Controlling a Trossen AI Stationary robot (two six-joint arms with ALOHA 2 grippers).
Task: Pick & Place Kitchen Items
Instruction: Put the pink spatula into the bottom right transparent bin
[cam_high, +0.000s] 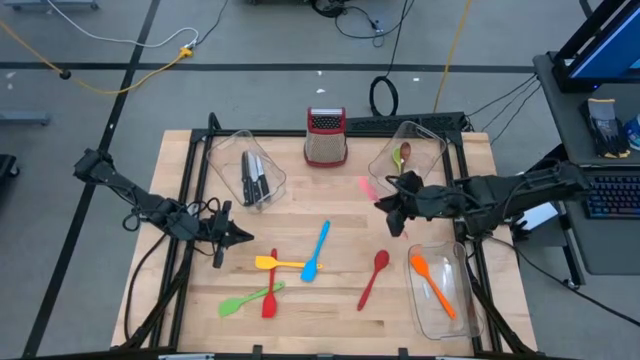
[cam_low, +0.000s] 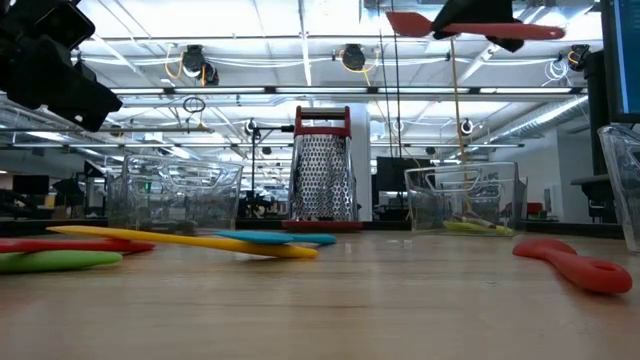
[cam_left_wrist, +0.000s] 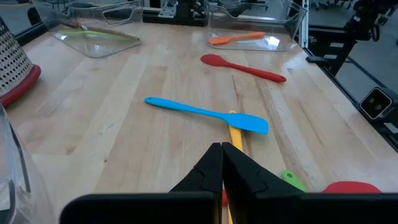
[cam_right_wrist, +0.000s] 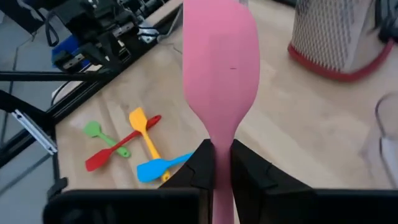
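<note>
My right gripper is shut on a pink spatula and holds it high over the table's right half. At the table's left, my left gripper is shut and holds nothing. In front of it a blue spatula, a yellow spatula, a green spatula and a red spatula lie flat on the wood. A red spoon lies farther right. My right gripper pinches the pink spatula's neck, just behind the blade, between its two fingers. The blade sticks out to the side, across the fingers. The spatula is lifted clear, about level, high above the table.
A metal grater stands at the far middle. A clear bin at the far left holds knives. The far right bin holds a green spoon. The near right bin holds an orange spatula.
</note>
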